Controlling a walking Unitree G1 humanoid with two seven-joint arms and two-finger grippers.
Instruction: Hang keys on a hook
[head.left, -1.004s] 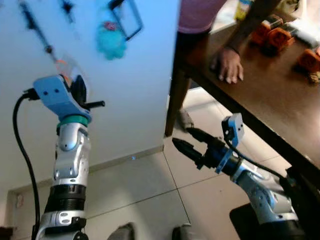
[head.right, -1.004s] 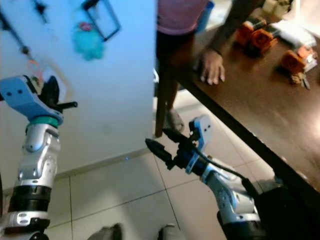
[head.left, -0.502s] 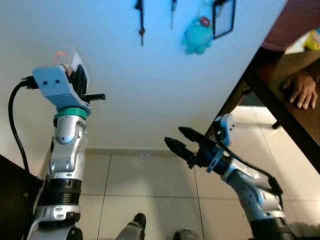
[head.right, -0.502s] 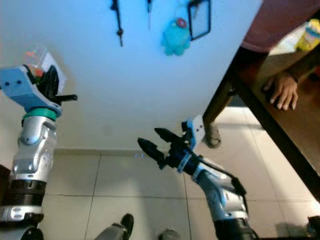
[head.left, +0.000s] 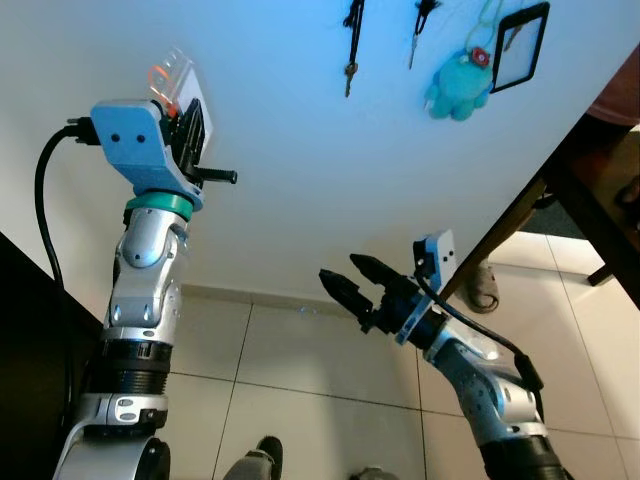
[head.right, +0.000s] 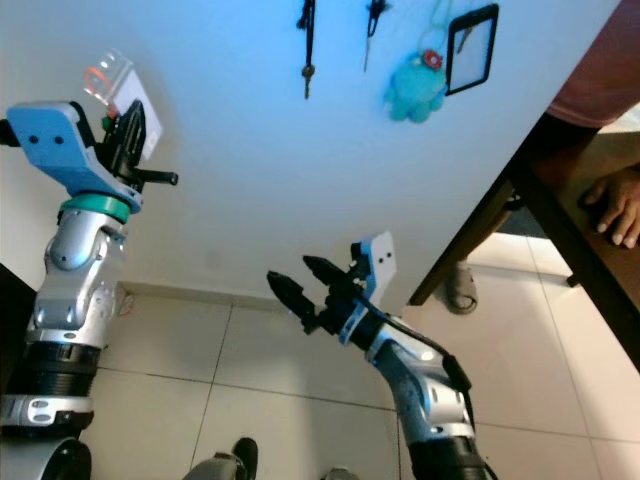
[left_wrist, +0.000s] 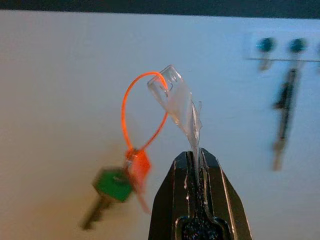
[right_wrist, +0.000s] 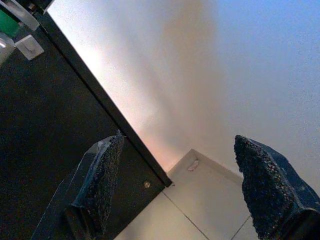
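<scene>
My left gripper (left_wrist: 195, 152) is shut on a clear plastic tag (left_wrist: 181, 102). From the tag hangs an orange loop (left_wrist: 131, 107) carrying a green key (left_wrist: 111, 186) and a small orange fob (left_wrist: 140, 167). In the left eye view that gripper (head.left: 196, 128) is raised in front of the white wall, left of and below the hooks. Two round hooks (left_wrist: 264, 45) sit on the wall, one holding a dark key (left_wrist: 284, 107). My right gripper (head.left: 340, 270) is open at waist height, holding nothing.
On the wall hang dark keys (head.left: 351, 35), a turquoise plush toy (head.left: 458, 88) and a black frame (head.left: 520, 45). A dark table (head.left: 600, 160) with a person's hand (head.right: 618, 205) stands at the right. A sandalled foot (head.left: 483, 286) is under it. A dark cabinet (head.left: 30, 340) stands at the left.
The camera has swung left, so the wall hangings and table slid right in the picture. Both arms keep about the same pose, the left still holding the tag.
</scene>
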